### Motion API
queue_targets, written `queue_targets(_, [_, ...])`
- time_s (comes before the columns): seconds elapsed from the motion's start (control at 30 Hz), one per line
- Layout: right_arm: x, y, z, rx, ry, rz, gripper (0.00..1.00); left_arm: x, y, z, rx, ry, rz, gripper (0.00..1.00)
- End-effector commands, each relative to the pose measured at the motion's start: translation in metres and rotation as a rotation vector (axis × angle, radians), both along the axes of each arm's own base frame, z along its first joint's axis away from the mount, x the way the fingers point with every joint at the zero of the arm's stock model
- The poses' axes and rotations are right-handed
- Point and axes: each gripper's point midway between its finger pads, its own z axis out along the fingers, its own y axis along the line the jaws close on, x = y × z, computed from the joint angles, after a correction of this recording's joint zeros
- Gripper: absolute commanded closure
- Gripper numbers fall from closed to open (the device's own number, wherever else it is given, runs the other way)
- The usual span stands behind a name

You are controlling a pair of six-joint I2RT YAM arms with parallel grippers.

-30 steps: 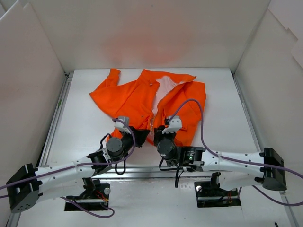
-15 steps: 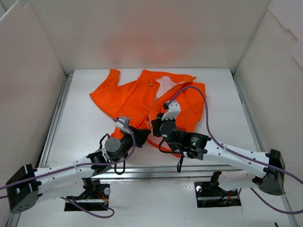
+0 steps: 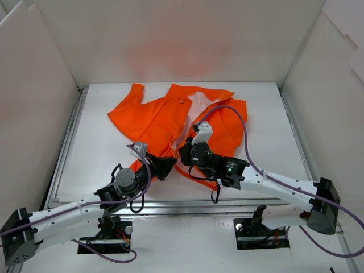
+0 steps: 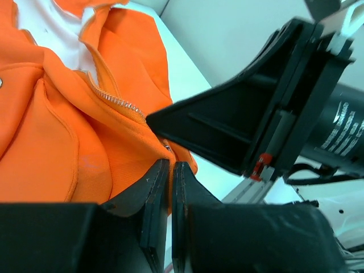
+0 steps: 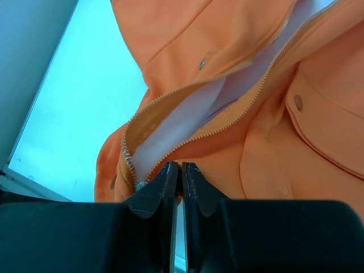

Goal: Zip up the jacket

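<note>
left gripper pinched shut on jacket hem, right gripper clamped tight on zipper bottom end; white print on right arm too blurry, unreadable

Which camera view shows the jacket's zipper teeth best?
Right wrist: both rows of the zipper teeth show, parted over pale lining. Left wrist shows one short row; the top view shows only a thin pale line.

2 white arms, purple cables, black claws
</note>
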Motion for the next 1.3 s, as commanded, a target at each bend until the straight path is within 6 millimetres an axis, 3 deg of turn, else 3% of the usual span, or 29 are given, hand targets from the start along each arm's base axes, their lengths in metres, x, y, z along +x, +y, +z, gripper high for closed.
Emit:
queue_targets(0.0, [0.013, 0.006, 0.05, 0.167, -0.092, -0.03, 1.0, -0.029, -0.015, 0.035, -0.147, -0.017, -0.162, 1.0])
queue_targets(0.3, [0.012, 0.016, 0.091, 0.228, -0.144, 0.017, 1.0, -0.023, -0.013, 0.001, -0.131, 0.091, -0.116, 1.0])
queue_targets(0.43, [0.013, 0.008, 0.086, 0.221, -0.143, -0.006, 1.0, -0.024, -0.018, 0.011, -0.14, 0.079, -0.138, 1.0])
queue_targets(0.63, [0.041, 0.016, 0.06, 0.158, -0.091, -0.026, 1.0, -0.036, -0.025, 0.03, -0.158, 0.071, -0.216, 1.0])
queue_targets(0.7, [0.048, 0.015, 0.064, 0.178, -0.101, -0.041, 1.0, -0.037, -0.025, 0.027, -0.161, 0.087, -0.216, 1.0])
queue_targets(0.87, [0.05, 0.014, 0.094, 0.21, -0.135, -0.024, 1.0, -0.036, -0.023, -0.001, -0.125, 0.157, -0.201, 1.0])
queue_targets(0.93, [0.044, 0.014, 0.09, 0.208, -0.126, -0.007, 1.0, -0.036, -0.021, -0.008, -0.124, 0.172, -0.191, 1.0])
queue_targets(0.97, [0.042, 0.01, 0.075, 0.198, -0.101, -0.013, 1.0, -0.036, -0.02, -0.009, -0.12, 0.177, -0.186, 1.0])
queue_targets(1.03, [0.031, 0.004, 0.066, 0.212, -0.078, 0.0, 1.0, -0.036, -0.017, -0.006, -0.126, 0.175, -0.178, 1.0])
queue_targets(1.07, [0.026, -0.001, 0.048, 0.199, -0.045, 0.0, 1.0, -0.036, -0.016, -0.008, -0.11, 0.178, -0.177, 1.0])
queue_targets(1.1, [0.018, -0.005, 0.051, 0.212, -0.041, 0.015, 1.0, -0.037, -0.014, -0.004, -0.113, 0.171, -0.177, 1.0])
queue_targets(1.13, [0.014, -0.009, 0.048, 0.211, -0.035, 0.017, 0.82, -0.038, -0.014, -0.002, -0.111, 0.17, -0.18, 1.0])
queue_targets(1.23, [-0.005, -0.026, 0.047, 0.19, -0.037, 0.031, 0.53, -0.041, -0.012, -0.001, -0.104, 0.185, -0.19, 1.0])
queue_targets(1.27, [-0.012, -0.034, 0.05, 0.173, -0.043, 0.042, 0.48, -0.043, -0.012, -0.005, -0.081, 0.205, -0.193, 1.0])
